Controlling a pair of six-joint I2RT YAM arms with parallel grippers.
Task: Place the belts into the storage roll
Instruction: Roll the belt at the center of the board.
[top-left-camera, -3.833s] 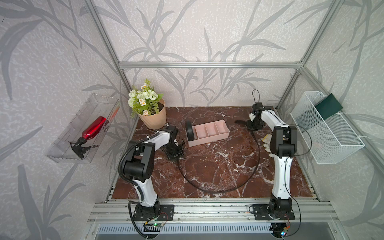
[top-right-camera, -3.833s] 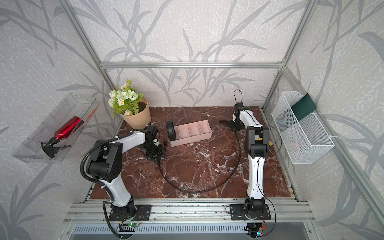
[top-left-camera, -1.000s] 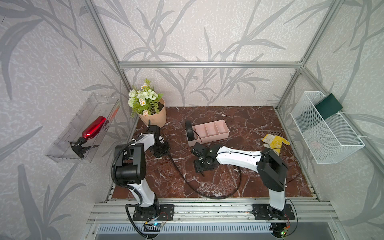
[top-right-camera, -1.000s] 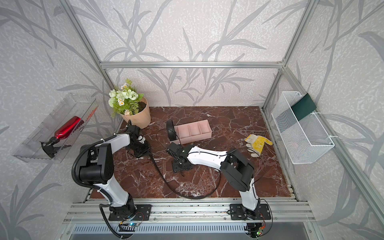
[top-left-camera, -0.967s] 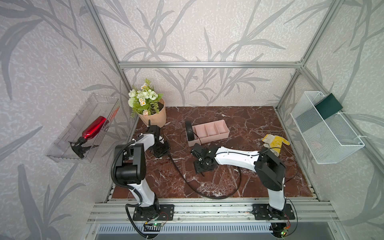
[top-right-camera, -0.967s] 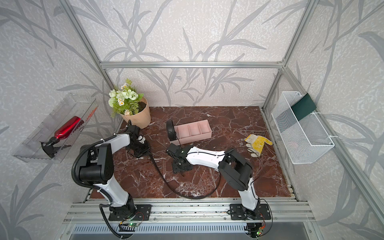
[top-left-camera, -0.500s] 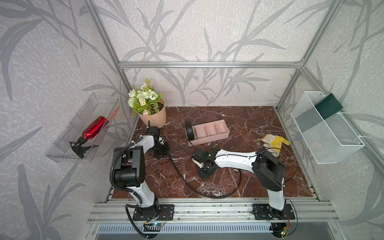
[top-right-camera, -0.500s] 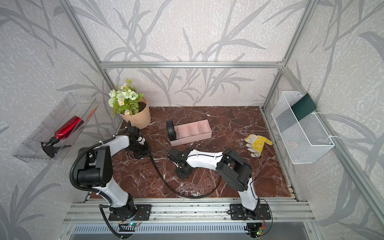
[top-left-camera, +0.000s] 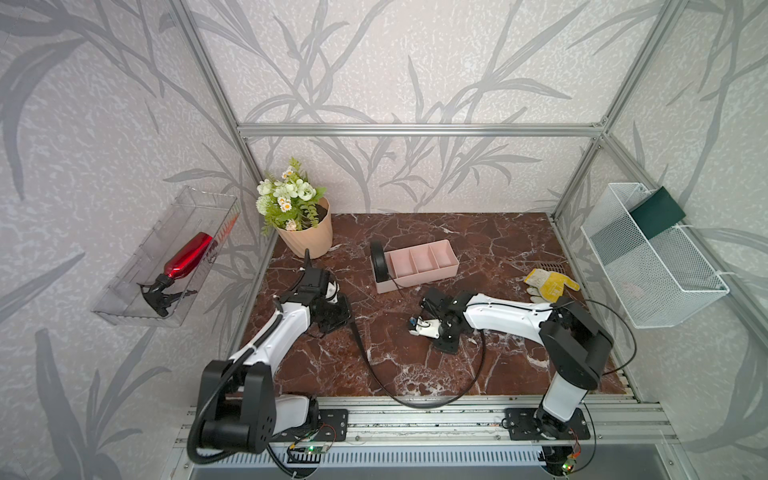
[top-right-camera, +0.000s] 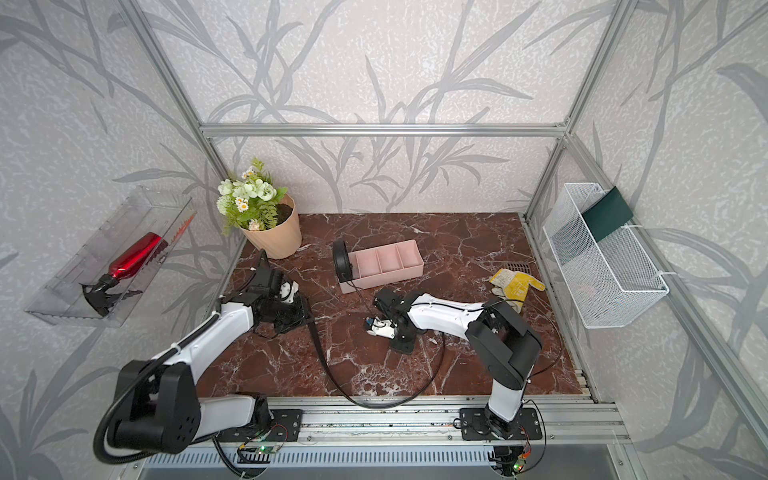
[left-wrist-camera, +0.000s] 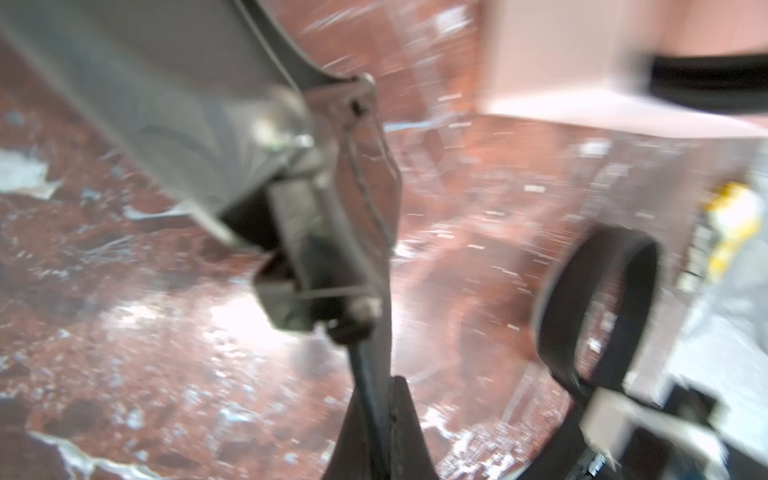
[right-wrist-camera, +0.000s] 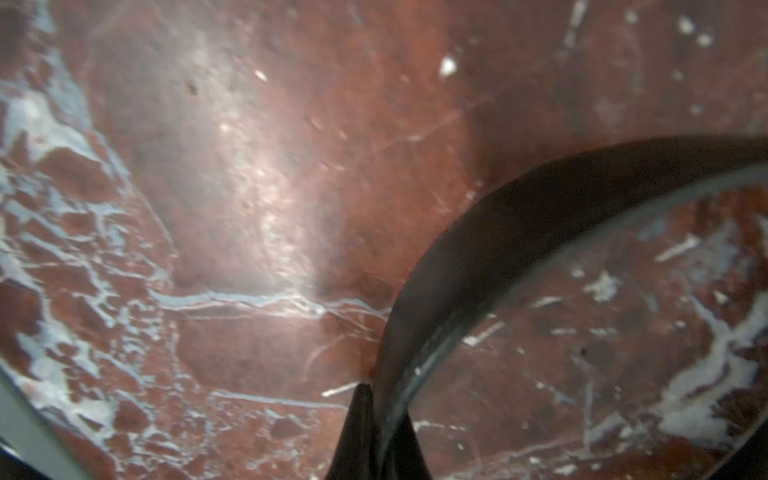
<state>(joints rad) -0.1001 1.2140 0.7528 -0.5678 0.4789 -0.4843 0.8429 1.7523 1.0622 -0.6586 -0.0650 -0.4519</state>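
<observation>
Right wrist view shows the right gripper (right-wrist-camera: 376, 436) now pinched on the loose belt (right-wrist-camera: 478, 257), as it was a second ago. Left gripper (left-wrist-camera: 380, 419) still clamps its buckle end. Belt's loop (top-left-camera: 415, 401) overhangs the front rail. Farther back, storage roll (top-left-camera: 432, 274) holds a coiled belt (top-left-camera: 379, 262) in its end compartment.

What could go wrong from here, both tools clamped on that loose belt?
1. The loose belt bows past the table's front edge onto the rail; it may snag.
2. Left tool and right tool each pinch it; opposing pulls could slip it.
3. The coiled belt fills the storage roll's end compartment, risking collision.
</observation>
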